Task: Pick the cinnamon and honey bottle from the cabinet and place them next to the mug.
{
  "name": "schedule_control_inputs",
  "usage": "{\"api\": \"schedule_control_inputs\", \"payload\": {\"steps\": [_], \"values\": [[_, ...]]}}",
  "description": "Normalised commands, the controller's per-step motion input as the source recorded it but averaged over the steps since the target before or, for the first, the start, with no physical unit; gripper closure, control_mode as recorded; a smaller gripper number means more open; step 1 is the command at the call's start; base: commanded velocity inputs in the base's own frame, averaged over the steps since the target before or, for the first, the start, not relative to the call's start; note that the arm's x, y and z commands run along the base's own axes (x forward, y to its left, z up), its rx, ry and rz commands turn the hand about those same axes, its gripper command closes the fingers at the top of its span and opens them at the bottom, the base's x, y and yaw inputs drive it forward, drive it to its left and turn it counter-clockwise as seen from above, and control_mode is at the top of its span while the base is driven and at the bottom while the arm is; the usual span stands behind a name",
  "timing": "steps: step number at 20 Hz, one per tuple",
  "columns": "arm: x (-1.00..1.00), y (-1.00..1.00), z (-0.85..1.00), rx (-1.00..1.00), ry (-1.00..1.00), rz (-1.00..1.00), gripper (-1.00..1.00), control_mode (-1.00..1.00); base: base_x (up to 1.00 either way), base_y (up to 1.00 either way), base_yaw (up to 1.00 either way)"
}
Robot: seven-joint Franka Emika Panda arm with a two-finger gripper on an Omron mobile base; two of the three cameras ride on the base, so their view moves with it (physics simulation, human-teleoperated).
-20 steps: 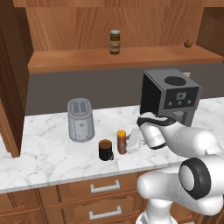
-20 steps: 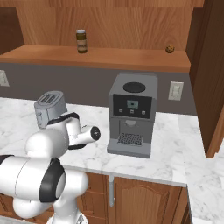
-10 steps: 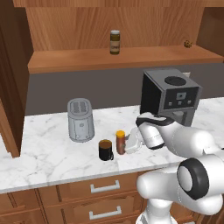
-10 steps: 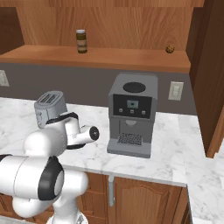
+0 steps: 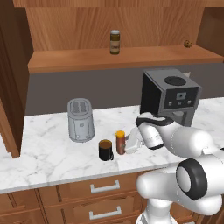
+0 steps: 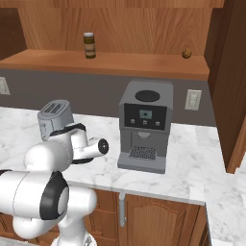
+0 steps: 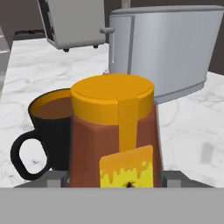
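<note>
End effector (image 5: 127,145) is gripping the honey bottle (image 5: 120,141), which is standing on the desk (image 5: 52,153) just beside the mug (image 5: 105,150); cinnamon (image 5: 114,42) is sitting on the cabinet (image 5: 131,59) shelf.

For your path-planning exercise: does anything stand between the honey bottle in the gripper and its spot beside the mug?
Nothing visible does. The honey bottle sits between the fingers of the gripper, already right beside the mug on the counter. The toaster stands farther back, off the path.
</note>
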Motion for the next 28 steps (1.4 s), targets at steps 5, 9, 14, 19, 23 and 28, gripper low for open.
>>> {"api": "schedule_control_inputs", "payload": {"steps": [5,9,14,19,23,28], "values": [[0.00,0.00,0.00,0.00,0.00,0.00,-1.00,-1.00,0.00,0.00,0.00],[0.00,0.00,0.00,0.00,0.00,0.00,-1.00,-1.00,0.00,0.00,0.00],[0.00,0.00,0.00,0.00,0.00,0.00,-1.00,-1.00,0.00,0.00,0.00],[0.00,0.00,0.11,0.00,0.00,0.00,-1.00,-1.00,0.00,0.00,0.00],[0.00,0.00,0.81,0.00,0.00,0.00,-1.00,-1.00,0.00,0.00,0.00],[-0.07,0.00,1.00,0.00,0.00,0.00,-1.00,-1.00,0.00,0.00,0.00]]}}
